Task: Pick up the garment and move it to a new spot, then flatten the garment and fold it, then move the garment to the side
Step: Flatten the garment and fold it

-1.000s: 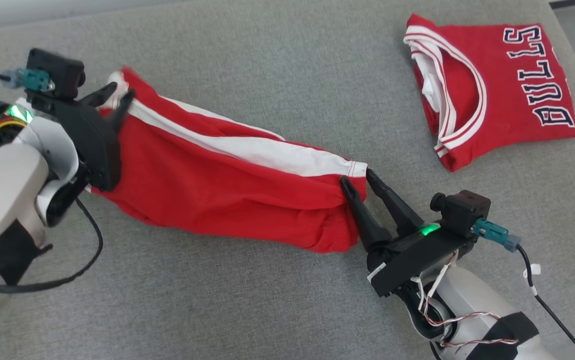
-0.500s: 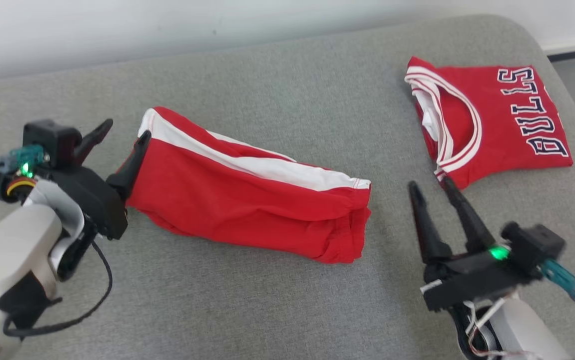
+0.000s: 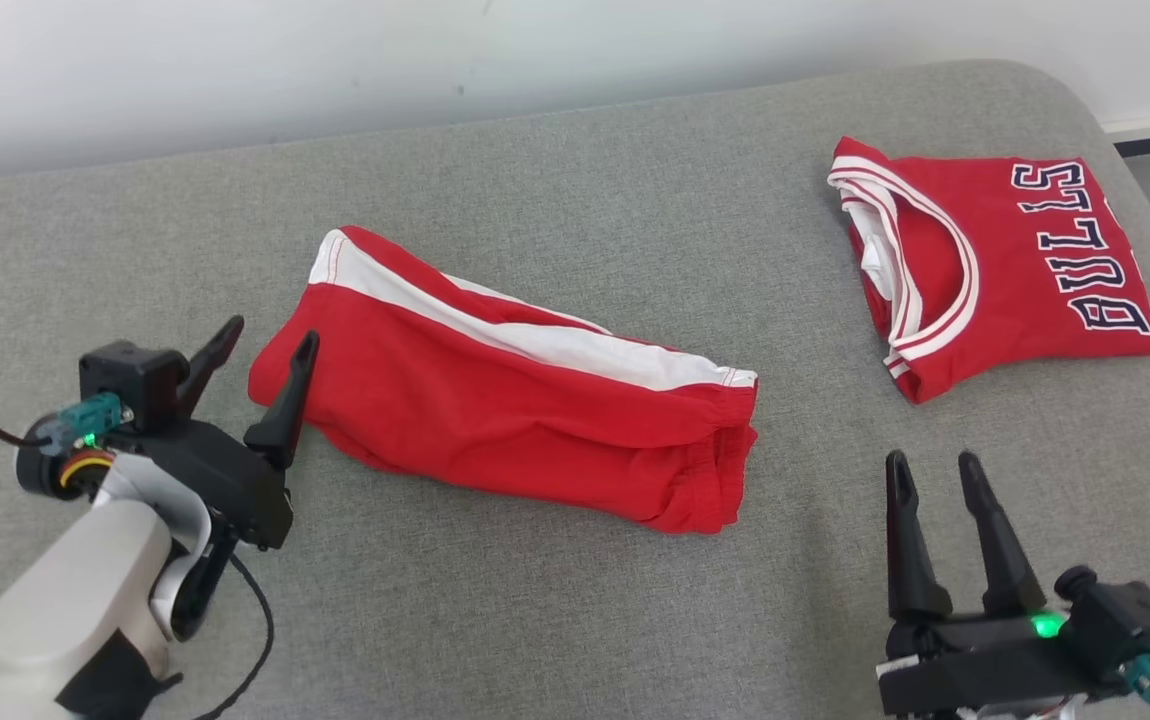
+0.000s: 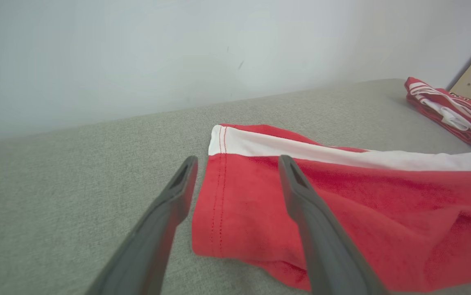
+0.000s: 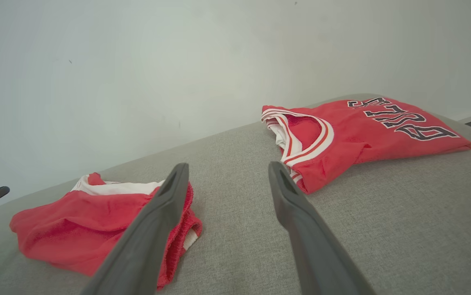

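Observation:
The garment (image 3: 505,420) is a pair of red shorts with a white side stripe, lying folded and long on the grey padded surface (image 3: 575,200). My left gripper (image 3: 271,330) stands open just off its left end, with nothing between the fingers. In the left wrist view the garment (image 4: 342,192) lies just ahead, and the left gripper (image 4: 238,159) frames its hemmed corner without touching. My right gripper (image 3: 932,458) is open and empty, well to the right of the waistband end. In the right wrist view the right gripper (image 5: 228,165) sits back from the garment (image 5: 75,229).
A folded red Bulls jersey (image 3: 1015,260) lies at the far right of the surface, also seen as the jersey (image 5: 362,131) and the jersey (image 4: 452,114). A pale wall runs behind. The surface's rounded right edge (image 3: 1125,130) is near the jersey.
Both grippers have opened, let go of the garment's ends and drawn back toward me. The garment now lies free. The head camera has also shifted.

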`<state>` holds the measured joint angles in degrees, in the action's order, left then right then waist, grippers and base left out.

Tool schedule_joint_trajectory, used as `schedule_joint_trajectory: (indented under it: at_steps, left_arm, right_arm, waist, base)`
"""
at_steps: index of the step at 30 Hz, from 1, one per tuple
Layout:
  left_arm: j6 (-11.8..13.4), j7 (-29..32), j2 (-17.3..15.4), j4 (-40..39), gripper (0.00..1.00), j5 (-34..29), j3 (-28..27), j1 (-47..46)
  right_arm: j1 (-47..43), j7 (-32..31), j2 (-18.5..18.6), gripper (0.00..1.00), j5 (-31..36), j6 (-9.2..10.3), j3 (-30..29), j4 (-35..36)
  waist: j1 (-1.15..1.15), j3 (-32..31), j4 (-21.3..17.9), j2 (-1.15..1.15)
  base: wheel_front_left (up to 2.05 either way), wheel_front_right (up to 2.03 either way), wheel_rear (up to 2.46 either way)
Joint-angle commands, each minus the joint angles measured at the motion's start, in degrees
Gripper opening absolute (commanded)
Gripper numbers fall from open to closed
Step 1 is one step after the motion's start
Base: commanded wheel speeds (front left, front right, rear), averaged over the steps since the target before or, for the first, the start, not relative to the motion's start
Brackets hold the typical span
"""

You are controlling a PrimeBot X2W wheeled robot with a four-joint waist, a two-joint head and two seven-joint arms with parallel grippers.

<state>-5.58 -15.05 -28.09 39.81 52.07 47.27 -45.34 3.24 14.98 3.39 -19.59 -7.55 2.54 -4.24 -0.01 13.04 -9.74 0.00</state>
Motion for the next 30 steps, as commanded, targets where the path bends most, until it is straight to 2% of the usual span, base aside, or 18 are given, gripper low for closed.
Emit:
schedule_joint_trajectory:
  at_steps: [1, 5, 12, 18, 22, 23, 25, 30]
  left_arm:
    - [-0.4, -0.2, 0.8, 1.1, 1.0, -0.6, -1.1, 1.3]
    - [-1.2, -0.2, 3.1, 5.4, 1.0, -0.6, -2.0, 2.0]
    - [-1.9, -0.2, 4.8, 11.7, 1.0, -0.4, -2.3, 0.0]
    - [-1.9, 1.9, 6.4, 16.5, 1.0, 1.6, 0.0, -1.2]
    - [-1.9, 3.7, 6.4, 16.1, 1.0, 3.5, 2.2, -1.5]
    - [-1.9, 4.2, 6.4, 16.1, 0.9, 3.7, 2.9, -1.4]
    - [-1.9, 4.3, 5.7, 16.9, 0.0, 3.6, 4.0, -1.8]
    - [-1.8, 3.8, 6.2, 17.8, 0.0, 5.1, 5.9, -0.8]
  right_arm:
    - [-0.9, 0.2, -0.4, 1.0, 0.5, 0.13, 0.2, 0.1]
    - [-1.5, 0.2, -0.5, 1.0, 0.9, 0.13, 0.9, -0.3]
    - [0.2, 0.2, -0.5, 1.0, 1.0, 0.13, 1.5, -0.8]
    - [0.4, 0.2, -0.5, 1.0, 0.7, 0.13, 2.0, -1.3]
    - [0.7, 0.2, -0.5, 1.0, 0.4, 0.13, 2.1, -1.5]
    - [0.7, 0.2, -0.5, 1.0, 0.3, 0.13, 2.0, -1.5]
    - [0.8, 0.2, -0.5, 1.0, 0.3, 0.13, 1.9, -1.6]
    - [0.0, 0.2, -0.6, 1.0, 0.4, 0.13, 2.0, -1.8]
  waist:
    - [0.01, -0.1, 0.0, 0.0]
    - [0.01, -0.2, -0.6, 0.0]
    - [0.01, 0.5, -2.0, 0.0]
    - [0.01, 1.4, -3.4, 0.0]
    - [0.01, 1.9, -3.9, 0.0]
    - [0.01, 1.9, -3.9, 0.0]
    - [0.01, 1.8, -4.0, 0.0]
    - [0.01, 0.3, -3.0, 0.0]
  base:
    - [0.0, 0.0, 0.0]
    - [0.0, 0.0, 0.0]
    - [0.0, 0.0, 0.0]
    - [0.0, 0.0, 0.0]
    - [0.0, 0.0, 0.0]
    - [0.0, 0.0, 0.0]
    - [0.0, 0.0, 0.0]
    - [0.0, 0.0, 0.0]
